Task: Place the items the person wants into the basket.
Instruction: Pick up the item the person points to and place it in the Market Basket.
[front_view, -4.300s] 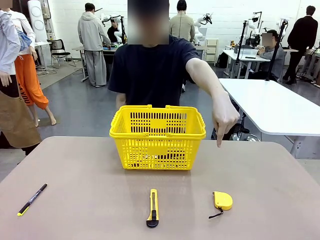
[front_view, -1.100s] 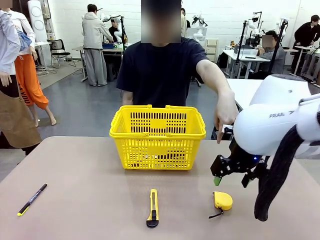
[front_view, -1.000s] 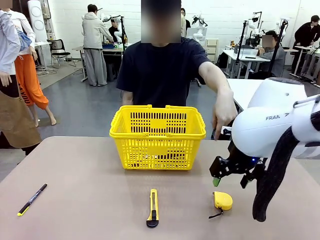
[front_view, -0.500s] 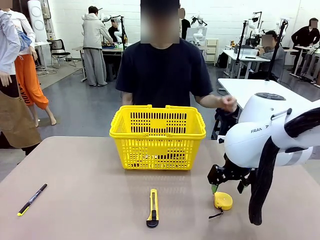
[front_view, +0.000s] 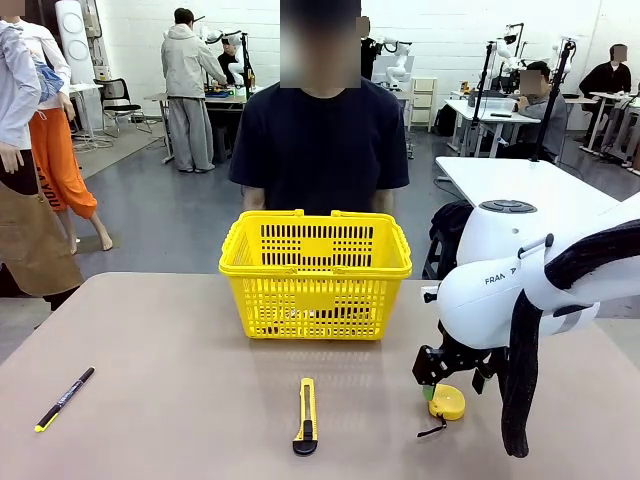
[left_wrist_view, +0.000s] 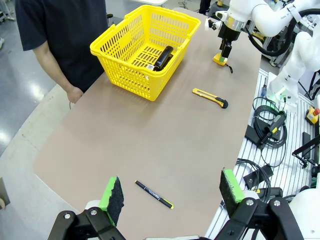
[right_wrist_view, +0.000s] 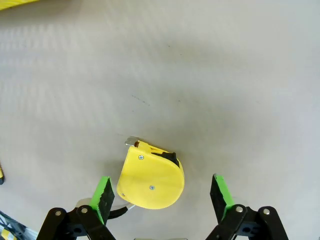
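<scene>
- Right gripper (right_wrist_view: 161, 200), fingers apart, straddles the yellow tape measure (right_wrist_view: 151, 179) near the desk's right front edge.
- Small, rigid, smooth case; probably best pinched across its flat sides.

Basket (front_view: 315, 275): glossy yellow slotted plastic. Tape measure (right_wrist_view: 150, 182): smooth yellow plastic case, metal tip. Table (front_view: 180, 400): matt, smooth tan top. Person's shirt (front_view: 318, 145): dark cloth.

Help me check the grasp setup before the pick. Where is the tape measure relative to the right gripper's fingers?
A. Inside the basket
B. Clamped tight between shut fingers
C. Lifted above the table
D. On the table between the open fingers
D: in the right wrist view the tape measure lies on the table between the right gripper's spread green pads.
</scene>
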